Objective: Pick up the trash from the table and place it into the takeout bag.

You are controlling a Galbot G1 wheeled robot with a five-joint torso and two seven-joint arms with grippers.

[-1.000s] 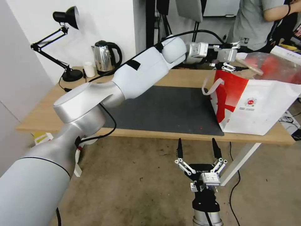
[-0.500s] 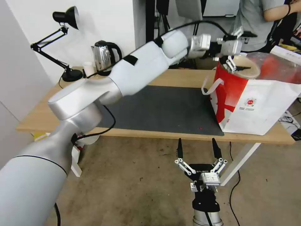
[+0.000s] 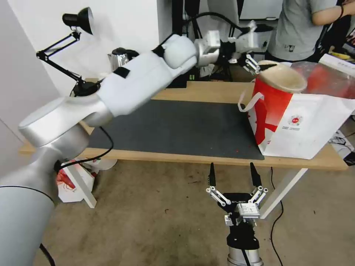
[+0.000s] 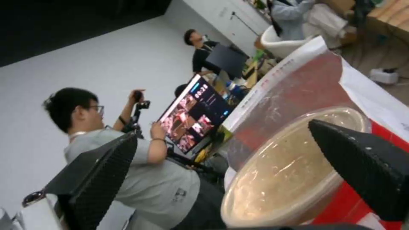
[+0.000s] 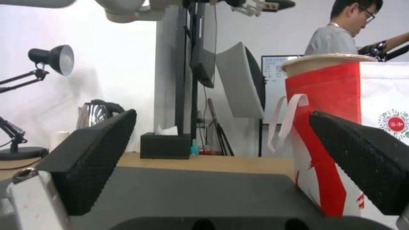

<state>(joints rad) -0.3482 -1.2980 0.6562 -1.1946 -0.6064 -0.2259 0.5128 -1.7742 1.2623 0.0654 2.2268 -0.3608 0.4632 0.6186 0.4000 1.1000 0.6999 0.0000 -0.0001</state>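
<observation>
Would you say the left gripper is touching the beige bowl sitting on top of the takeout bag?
Apart: the left wrist view shows the left gripper open, its fingers clear of the beige bowl.

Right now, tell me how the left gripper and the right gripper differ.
The left gripper is raised beside the beige bowl at the mouth of the takeout bag; the right gripper sits low, in front of the table edge. Left points sideways, right points up. Both are open and hold nothing.

Takeout bag [image 3: 303, 125] on the table's [image 3: 207, 90] right end, paper-pulp bowl [image 3: 283, 77] in its mouth, mat [image 3: 185, 129] to its left.
</observation>
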